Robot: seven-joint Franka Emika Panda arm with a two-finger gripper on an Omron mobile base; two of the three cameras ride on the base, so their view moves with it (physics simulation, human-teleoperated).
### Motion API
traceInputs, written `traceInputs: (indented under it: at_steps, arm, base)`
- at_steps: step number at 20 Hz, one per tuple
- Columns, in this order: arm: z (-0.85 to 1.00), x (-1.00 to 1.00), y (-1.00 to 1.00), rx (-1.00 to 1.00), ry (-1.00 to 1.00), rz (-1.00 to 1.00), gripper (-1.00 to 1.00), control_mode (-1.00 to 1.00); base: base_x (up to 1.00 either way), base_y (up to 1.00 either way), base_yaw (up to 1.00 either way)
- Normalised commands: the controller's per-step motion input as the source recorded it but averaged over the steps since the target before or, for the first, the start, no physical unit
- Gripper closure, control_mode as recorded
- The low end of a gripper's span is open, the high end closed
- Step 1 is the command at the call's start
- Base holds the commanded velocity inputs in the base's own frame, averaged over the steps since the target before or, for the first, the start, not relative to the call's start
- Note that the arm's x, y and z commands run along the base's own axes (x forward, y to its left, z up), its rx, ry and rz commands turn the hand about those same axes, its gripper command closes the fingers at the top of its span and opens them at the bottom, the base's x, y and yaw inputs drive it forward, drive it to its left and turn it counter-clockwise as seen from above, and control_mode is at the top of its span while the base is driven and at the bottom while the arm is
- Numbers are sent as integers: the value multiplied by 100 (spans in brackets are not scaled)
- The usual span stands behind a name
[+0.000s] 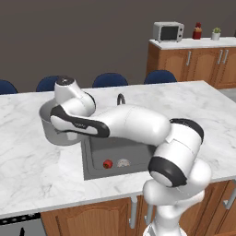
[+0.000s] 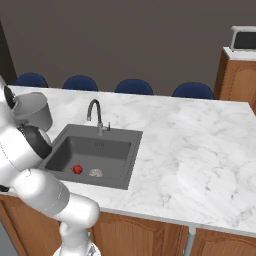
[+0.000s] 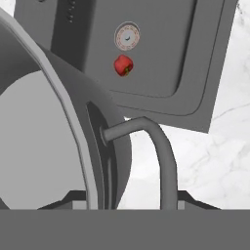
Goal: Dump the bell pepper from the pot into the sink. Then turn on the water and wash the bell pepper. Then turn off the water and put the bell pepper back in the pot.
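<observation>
Pepper already dumped; the arm is holding the pot beside the sink.

The bell pepper (image 1: 108, 164) is lying on the floor of the sink (image 1: 97, 152), just beside the pale drain (image 1: 123, 162), so the dumping step looks done and the pot (image 2: 34, 111) is probably being carried back to the counter (image 2: 190, 140). The gripper (image 3: 132, 205) is closing on the pot's side handle (image 3: 151, 146), with the handle loop rising between its fingers in the hand view. Next, I judge, the pot needs setting down upright on the marble and releasing, then a reach to the faucet (image 2: 95, 114) to start the water. The pepper is looking small, red and rounded with a hint of green stem; the pot is looking large, grey and straight-sided.
</observation>
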Motion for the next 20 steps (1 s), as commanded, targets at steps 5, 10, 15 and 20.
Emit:
traceInputs:
  at_steps: [5,10,15,20]
  arm:
    - [-31,0,31,-5,0,0,100,-100]
    - [-35,0,26,-2,0,0,100,-100]
    - [-30,-1,25,0,0,0,100,-100]
    - [-28,0,25,0,2,0,100,-100]
  base:
    - [0,0,0]
    - [0,0,0]
    - [0,0,0]
    - [0,0,0]
